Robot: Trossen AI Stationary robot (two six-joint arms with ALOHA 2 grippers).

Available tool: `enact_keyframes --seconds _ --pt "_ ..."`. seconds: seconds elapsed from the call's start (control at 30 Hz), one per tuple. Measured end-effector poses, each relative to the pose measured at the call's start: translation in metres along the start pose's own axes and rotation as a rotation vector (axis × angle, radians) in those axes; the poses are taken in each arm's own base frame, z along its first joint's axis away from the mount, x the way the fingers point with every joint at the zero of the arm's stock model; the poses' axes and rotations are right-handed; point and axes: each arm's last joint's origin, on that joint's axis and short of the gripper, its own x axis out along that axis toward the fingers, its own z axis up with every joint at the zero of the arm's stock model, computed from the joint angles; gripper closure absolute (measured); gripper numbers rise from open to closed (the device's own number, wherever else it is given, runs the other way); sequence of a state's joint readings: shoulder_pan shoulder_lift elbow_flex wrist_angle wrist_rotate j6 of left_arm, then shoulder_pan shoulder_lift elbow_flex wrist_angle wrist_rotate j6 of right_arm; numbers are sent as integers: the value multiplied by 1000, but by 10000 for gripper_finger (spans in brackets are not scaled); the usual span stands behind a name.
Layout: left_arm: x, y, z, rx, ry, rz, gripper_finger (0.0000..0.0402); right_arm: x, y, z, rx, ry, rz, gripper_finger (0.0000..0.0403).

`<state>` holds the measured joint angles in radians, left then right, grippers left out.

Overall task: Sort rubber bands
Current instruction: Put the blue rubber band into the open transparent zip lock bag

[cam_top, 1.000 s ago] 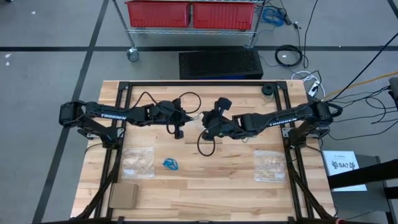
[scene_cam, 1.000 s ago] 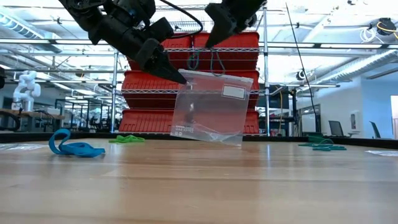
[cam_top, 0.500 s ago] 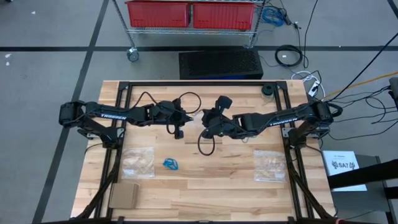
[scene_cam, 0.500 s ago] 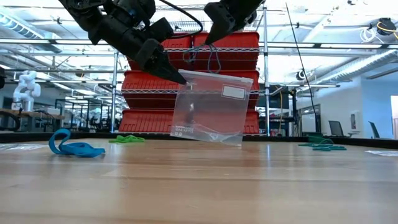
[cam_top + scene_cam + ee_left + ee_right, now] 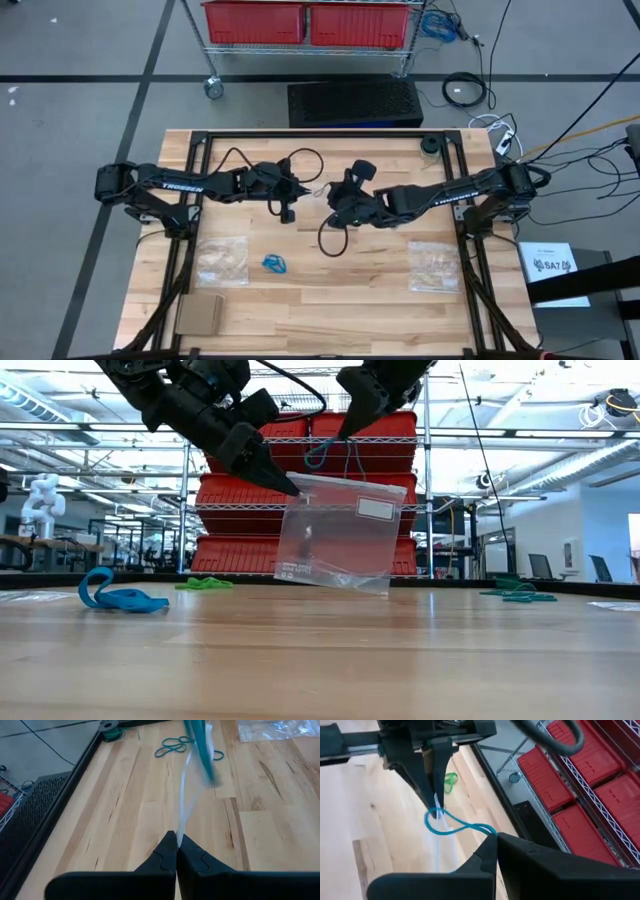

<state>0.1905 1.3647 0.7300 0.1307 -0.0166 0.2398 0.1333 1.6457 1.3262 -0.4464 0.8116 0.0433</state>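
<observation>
blue band in right gripper

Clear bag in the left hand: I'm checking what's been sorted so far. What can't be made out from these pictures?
- Bag contents: low view shows only a dark smudge through the plastic; high view hides it under the arms.
- Bag in left wrist view: seen edge-on, inside hidden.
- Blue band in the right hand: whether it has entered the bag; blurred in the left wrist view.
- Flat bags: contents too small.

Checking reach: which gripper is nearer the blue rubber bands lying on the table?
Left. The left gripper sits higher than and well behind the blue rubber bands; the right gripper is farther to their right.
</observation>
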Motion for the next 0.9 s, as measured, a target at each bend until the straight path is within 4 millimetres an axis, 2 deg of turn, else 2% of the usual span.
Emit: enact_keyframes --seconds 0.2,0.5,0.9 --pt "0 0 0 0 2 -1 401 5 13 -7 -46 32 11 403" --pt "0 0 -1 -10 7 5 401 3 16 -12 -23 74 43 403" --pt "0 0 1 -24 -4 7 401 19 4 -15 54 148 204 403"
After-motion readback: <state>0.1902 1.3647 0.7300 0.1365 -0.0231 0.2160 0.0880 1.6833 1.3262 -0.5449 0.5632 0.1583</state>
